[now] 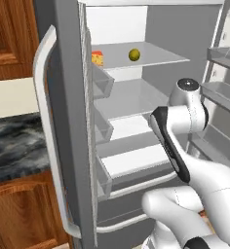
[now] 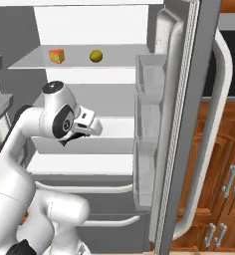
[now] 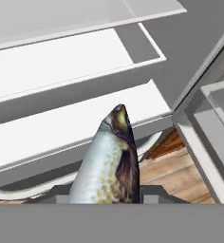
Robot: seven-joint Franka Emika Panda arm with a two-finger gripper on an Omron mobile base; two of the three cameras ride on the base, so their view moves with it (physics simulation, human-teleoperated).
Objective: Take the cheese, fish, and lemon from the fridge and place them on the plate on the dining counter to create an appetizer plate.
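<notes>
Nearest the hand camera, the fish (image 3: pixel 109 161) rises straight up between the gripper's (image 3: pixel 107 201) jaws, which stand narrow and clamped on its lower body; the fingertips themselves are visible on either side of it. It looks light, slick-skinned and tapering toward the end pointing away, so I judge the thick middle the safest hold, since a pinch nearer the thin end could let it slide out. Beyond it lie the white shelves of the open fridge (image 1: pixel 131 126). Farther back, on the upper shelf, the cheese (image 1: pixel 97 58) sits near the lemon (image 1: pixel 134 54), apart
</notes>
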